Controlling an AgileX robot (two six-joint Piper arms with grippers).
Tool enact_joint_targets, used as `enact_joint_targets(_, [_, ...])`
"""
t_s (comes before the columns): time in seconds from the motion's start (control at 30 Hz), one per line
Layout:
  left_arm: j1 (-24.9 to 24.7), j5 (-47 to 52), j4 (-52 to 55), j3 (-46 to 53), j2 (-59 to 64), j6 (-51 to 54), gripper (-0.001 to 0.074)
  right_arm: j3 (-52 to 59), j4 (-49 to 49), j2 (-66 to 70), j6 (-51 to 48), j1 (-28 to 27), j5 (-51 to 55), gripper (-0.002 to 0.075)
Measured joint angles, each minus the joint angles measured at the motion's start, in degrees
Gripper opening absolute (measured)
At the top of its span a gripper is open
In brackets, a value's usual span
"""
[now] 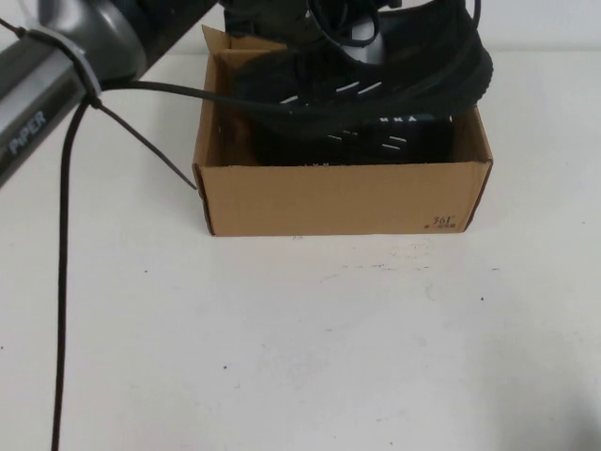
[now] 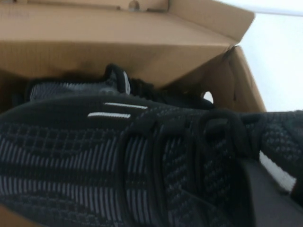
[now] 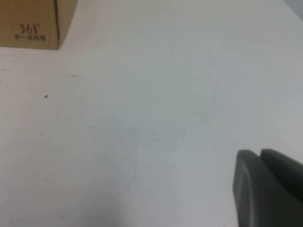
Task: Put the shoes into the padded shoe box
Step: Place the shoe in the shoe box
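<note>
Hanging lengthwise over the cardboard shoe box, the upper shoe sits clenched in the left gripper, directly above its boxed mate; the right gripper, fingers pressed together, waits well apart

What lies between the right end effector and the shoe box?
Bare white table, in the right wrist view, from the right end effector to the shoe box. The left end effector is at the upper shoe.

Left arm reaches forward (gripper hidden); right gripper hangs low, jaws together.

1 shoe in box, another above.
</note>
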Motion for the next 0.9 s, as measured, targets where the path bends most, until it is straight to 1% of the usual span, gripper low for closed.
enact_joint_targets(0.2, [0.00,-0.08,-0.25,0.00,1.61,-3.19,0.0006,0.00,0.00,0.00,0.00,0.00,0.00,-0.0008])
enact_joint_targets(0.9, [0.00,0.59,0.37,-0.12,6.44,-5.76,0.0006,0.00,0.00,0.00,0.00,0.00,0.00,-0.0008])
